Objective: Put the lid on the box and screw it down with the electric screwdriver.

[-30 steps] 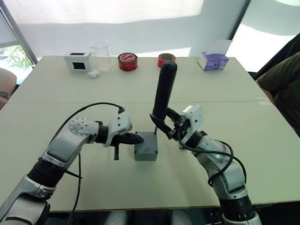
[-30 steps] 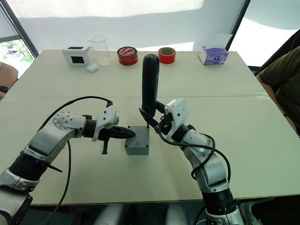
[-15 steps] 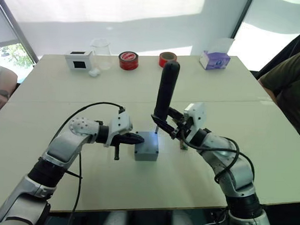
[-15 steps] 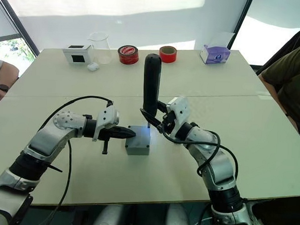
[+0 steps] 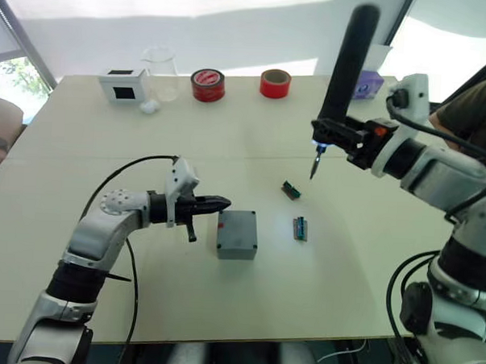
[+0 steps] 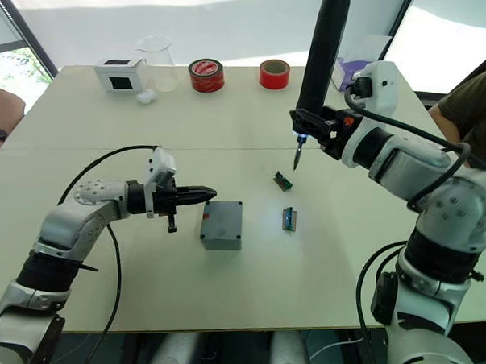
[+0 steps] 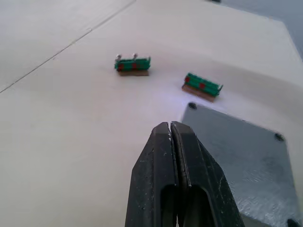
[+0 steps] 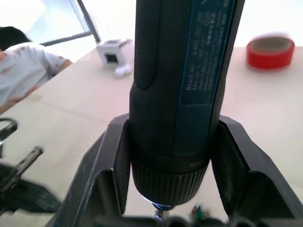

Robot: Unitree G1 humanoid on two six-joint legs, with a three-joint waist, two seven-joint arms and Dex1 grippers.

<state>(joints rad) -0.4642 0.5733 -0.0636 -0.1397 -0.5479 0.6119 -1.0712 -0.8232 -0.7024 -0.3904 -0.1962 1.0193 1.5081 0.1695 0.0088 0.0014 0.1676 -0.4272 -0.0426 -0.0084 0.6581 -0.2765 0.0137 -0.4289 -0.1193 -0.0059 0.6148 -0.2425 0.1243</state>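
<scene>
You lifted the thick black cylindrical electric screwdriver (image 5: 342,69), clamped in the right gripper (image 5: 342,139), up off the small square grey plastic box (image 5: 237,233) and well clear; half a second earlier its bit stood on the box's far corner. That suggests one screw was finished. The left gripper (image 5: 218,203), fingers pressed together and empty, stayed just beside the box. I couldn't make out whether every corner of the thin grey lid (image 7: 246,156) held a screw.

Matt grey plastic lid (image 7: 246,156) (finely textured), matt black electric screwdriver (image 8: 180,90)
</scene>
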